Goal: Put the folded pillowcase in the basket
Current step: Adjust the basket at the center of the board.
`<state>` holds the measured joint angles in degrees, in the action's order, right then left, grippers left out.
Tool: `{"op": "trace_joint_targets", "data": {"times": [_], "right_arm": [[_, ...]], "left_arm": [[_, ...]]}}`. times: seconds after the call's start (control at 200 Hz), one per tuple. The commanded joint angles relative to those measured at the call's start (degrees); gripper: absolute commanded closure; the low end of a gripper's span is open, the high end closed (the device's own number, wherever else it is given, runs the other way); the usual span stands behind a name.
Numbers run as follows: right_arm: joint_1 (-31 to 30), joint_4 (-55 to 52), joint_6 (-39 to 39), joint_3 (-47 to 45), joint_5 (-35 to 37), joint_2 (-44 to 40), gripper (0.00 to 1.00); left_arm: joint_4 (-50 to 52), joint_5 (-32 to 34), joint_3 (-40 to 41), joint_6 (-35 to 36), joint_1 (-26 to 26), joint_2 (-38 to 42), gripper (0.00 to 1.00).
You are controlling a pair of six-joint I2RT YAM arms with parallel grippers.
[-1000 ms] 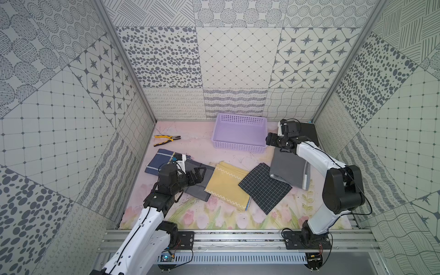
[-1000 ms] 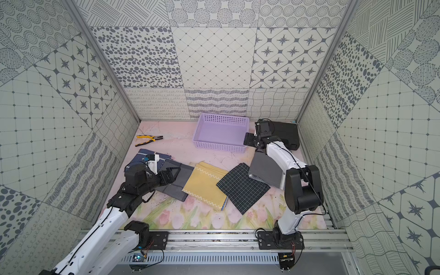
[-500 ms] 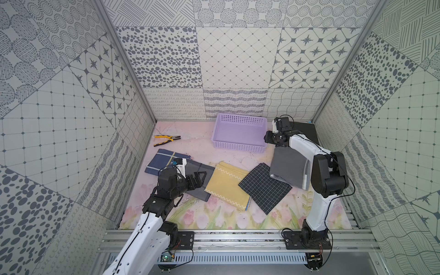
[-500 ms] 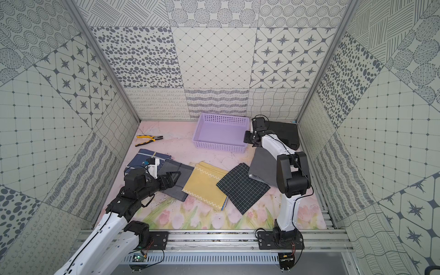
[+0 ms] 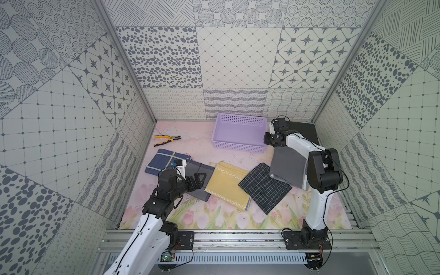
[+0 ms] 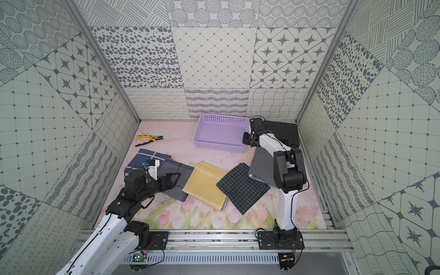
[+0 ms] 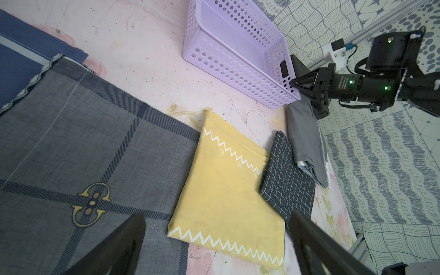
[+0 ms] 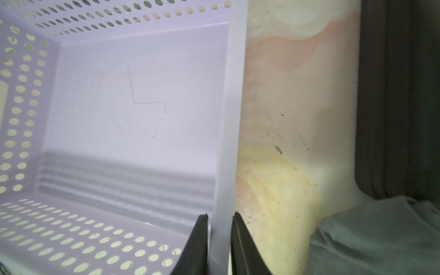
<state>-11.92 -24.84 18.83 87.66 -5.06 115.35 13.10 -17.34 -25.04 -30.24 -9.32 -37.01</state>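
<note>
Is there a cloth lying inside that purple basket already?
No: in the right wrist view the basket shows only its bare lilac floor and perforated walls.

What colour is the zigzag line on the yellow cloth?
White. The yellow cloth shows it best in the left wrist view.

The basket [image 5: 238,133] lies open from above. The right hand [image 8: 219,214] clamps its wall nearest the black case [image 5: 306,127], crowding the narrow strip of surface [image 8: 285,107] there. Wide bare surface runs between pliers [image 5: 169,139] and basket.
</note>
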Motion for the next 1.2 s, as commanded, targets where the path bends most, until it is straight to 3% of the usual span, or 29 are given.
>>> {"op": "trace_joint_targets", "data": {"times": [0.0,0.305,0.67,0.79,0.876,1.031,1.196], "right_arm": [[-0.4,-0.2,-0.4,1.2,-0.9,0.8,0.83],[-1.9,-1.1,0.0,0.6,-1.9,-0.4,0.91],[-5.4,-1.4,3.8,2.1,-1.6,-0.1,0.88],[-5.5,-1.4,5.4,2.3,-1.8,-0.8,0.69],[-5.6,-1.4,5.4,2.2,-1.2,-2.1,0.51],[-5.1,-1.4,5.3,-0.9,-0.5,-7.6,0.35],[-3.6,1.0,5.3,-9.6,0.3,-16.6,0.21]], "left_arm": [[0.0,0.2,0.1,-0.2,-0.1,0.2,0.01],[0.4,-0.7,0.4,-1.0,-0.1,1.0,0.01],[0.1,-4.9,0.8,-3.2,-0.3,2.0,0.01],[-1.0,-5.9,1.6,-4.7,-1.0,2.7,0.01],[-1.5,-6.4,1.7,-5.5,-1.7,2.8,0.01],[-2.9,-5.9,1.7,-6.6,-4.2,2.7,0.01],[-4.4,-0.1,1.3,-7.1,-12.6,0.5,0.01]]}}
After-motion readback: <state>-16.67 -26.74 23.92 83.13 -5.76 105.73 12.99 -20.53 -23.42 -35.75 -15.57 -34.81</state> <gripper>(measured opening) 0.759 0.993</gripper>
